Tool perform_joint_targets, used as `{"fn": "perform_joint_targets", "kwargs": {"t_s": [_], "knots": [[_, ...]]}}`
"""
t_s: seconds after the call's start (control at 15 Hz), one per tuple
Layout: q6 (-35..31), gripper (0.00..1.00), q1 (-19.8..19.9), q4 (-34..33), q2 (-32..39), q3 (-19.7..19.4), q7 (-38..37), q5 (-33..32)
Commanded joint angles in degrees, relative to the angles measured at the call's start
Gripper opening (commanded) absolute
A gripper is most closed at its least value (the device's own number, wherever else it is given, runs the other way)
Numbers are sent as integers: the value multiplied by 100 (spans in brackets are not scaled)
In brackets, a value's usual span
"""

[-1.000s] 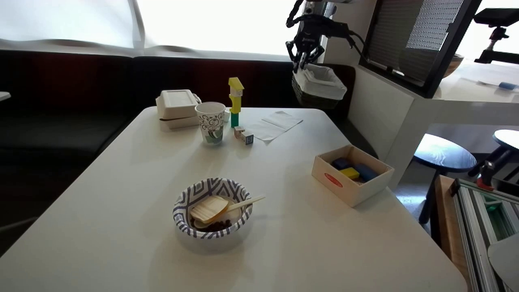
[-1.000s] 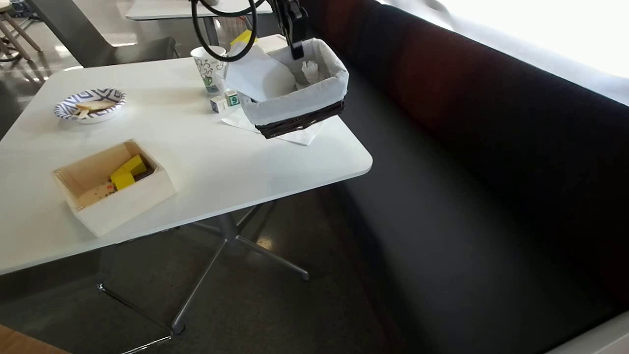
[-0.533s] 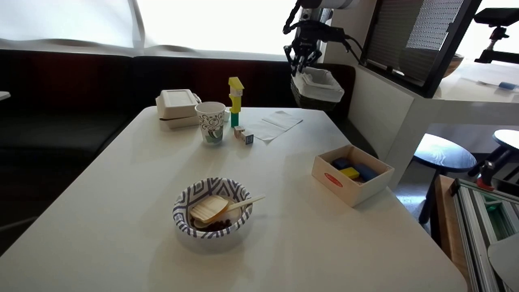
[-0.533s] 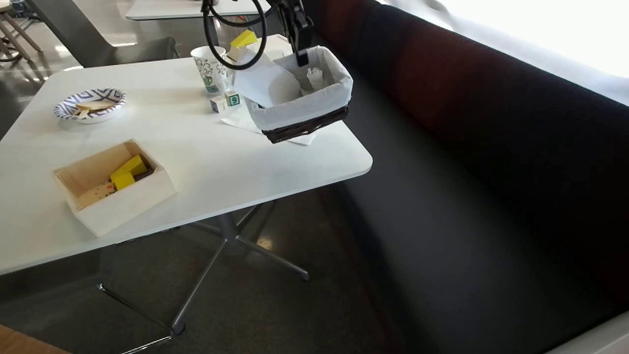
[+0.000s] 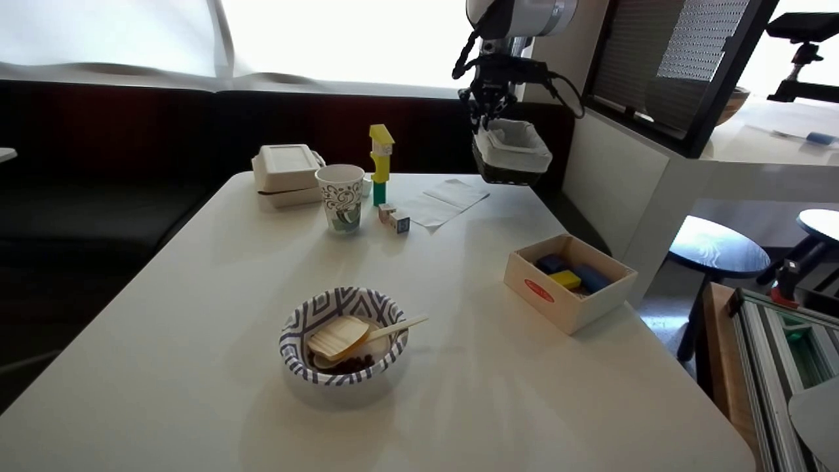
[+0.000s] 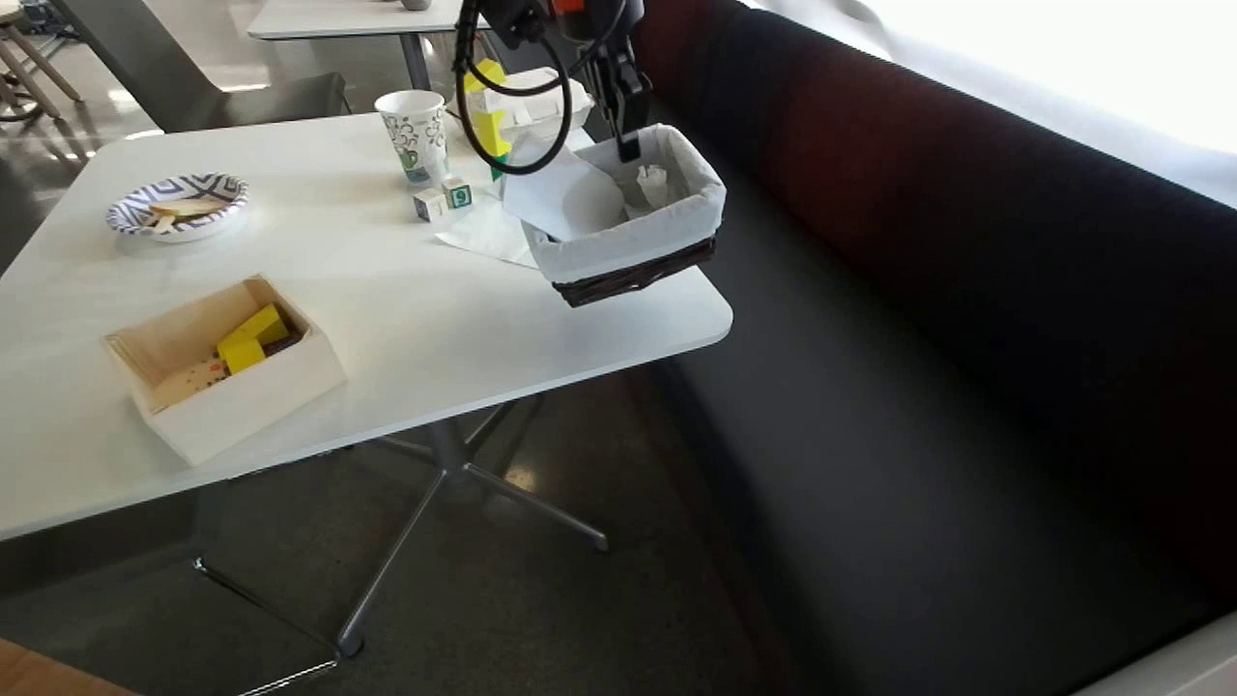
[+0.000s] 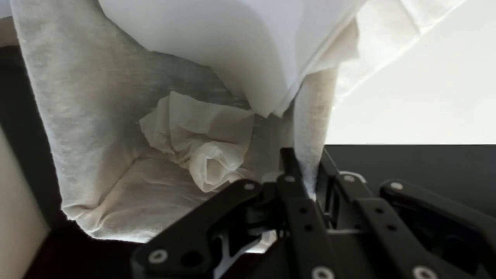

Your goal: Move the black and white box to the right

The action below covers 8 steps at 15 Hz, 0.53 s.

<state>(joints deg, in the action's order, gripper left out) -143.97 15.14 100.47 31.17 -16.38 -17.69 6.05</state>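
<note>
box [image 6: 638, 275] dark outside, white inside; gripper [image 7: 307, 155] black; table [image 5: 216, 314] white; the bowl [image 5: 357, 301], near in an exterior view, white with blue geometric bands.

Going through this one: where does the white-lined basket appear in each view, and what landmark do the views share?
In an exterior view: the white-lined basket is in the upper half, right of centre.
In an exterior view: the white-lined basket is just above the picture's centre.
Wrist view: the white-lined basket fills much of the left and centre, its inside showing.
Shared landmark: the gripper, at the rim in all three.
</note>
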Motion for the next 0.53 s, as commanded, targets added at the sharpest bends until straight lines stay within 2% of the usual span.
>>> {"fn": "perform_joint_targets", "kwargs": {"t_s": [0.0,0.47], "knots": [[156,4,68,-467,434,-45,-189,7],[366,4,95,-861,889,-147,-291,-74]]}}
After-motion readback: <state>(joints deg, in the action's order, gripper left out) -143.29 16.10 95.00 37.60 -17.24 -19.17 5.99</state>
